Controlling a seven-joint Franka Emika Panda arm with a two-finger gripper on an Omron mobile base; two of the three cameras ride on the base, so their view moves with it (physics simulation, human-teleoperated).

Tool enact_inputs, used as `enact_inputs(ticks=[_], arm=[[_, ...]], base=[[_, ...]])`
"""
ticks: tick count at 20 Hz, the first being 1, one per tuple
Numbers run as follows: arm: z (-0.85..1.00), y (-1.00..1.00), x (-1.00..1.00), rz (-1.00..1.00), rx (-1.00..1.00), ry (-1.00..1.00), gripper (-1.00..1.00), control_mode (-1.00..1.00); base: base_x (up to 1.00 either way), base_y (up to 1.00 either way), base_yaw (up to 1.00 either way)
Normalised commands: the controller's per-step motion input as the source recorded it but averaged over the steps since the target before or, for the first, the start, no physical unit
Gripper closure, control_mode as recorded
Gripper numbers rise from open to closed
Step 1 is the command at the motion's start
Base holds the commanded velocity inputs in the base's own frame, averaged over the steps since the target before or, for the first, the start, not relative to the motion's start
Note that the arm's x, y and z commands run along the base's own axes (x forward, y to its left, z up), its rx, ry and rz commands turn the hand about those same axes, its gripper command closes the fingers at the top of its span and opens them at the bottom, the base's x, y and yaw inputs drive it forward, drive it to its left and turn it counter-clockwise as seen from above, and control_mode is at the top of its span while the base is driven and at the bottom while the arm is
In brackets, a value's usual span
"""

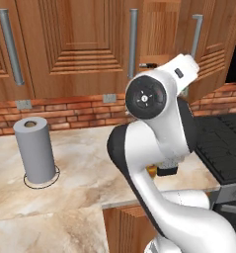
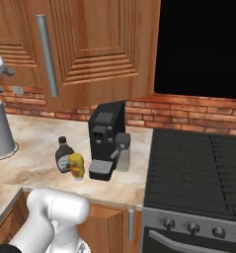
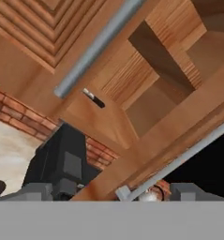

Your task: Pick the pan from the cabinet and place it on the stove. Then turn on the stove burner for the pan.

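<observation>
Reaching up toward the reddish-brown wooden wall cabinet (image 1: 85, 44) with raised-panel doors and long grey vertical bar handles, the white robot arm (image 1: 159, 148) lifts its hand at the opened door on the right. Seen from the hand camera, the end effector (image 3: 104, 191) stands wide open with nothing between its 2 grey finger tips (image 3: 38, 191). Beyond it the cabinet's lighter wood shelf (image 3: 101, 119) comes into sight, and on it a thin black handle with a pale silver tip (image 3: 93, 98) pokes past the door edge, probably that of the small black frying pan, whose round body is hidden. In the left base view the same handle (image 1: 148, 64) sits just inside the gap between the doors.

Below, on the beige marbled worktop (image 2: 35, 163), a black coffee machine (image 2: 107, 138) stands against the red brick wall, with a dark brown bottle (image 2: 64, 154) and a small yellow bottle (image 2: 77, 166) touching side by side just left of it. A grey upright cylinder (image 1: 35, 149) stands well apart to the left. The black range with a grated cooktop (image 2: 198, 170) and a row of small grey knobs (image 2: 192, 228) adjoins the worktop on the right.
</observation>
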Motion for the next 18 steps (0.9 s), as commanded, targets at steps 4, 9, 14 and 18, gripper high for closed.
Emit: enact_inputs(ticks=[4, 9, 14, 18], arm=[[-0.26, 0.0, 0.42, -0.12, -0.18, 0.12, -1.0, -1.0], [-0.32, -0.01, 0.29, -0.11, -0.17, 0.09, -1.0, -1.0], [-0.23, -0.13, 0.26, -0.07, -0.11, 0.09, -1.0, -1.0], [-0.2, -0.03, 0.33, -0.03, -0.1, 0.1, -1.0, -1.0]], base=[[0.0, 0.0, 0.0], [0.0, 0.0, 0.0], [0.0, 0.0, 0.0], [0.0, 0.0, 0.0]])
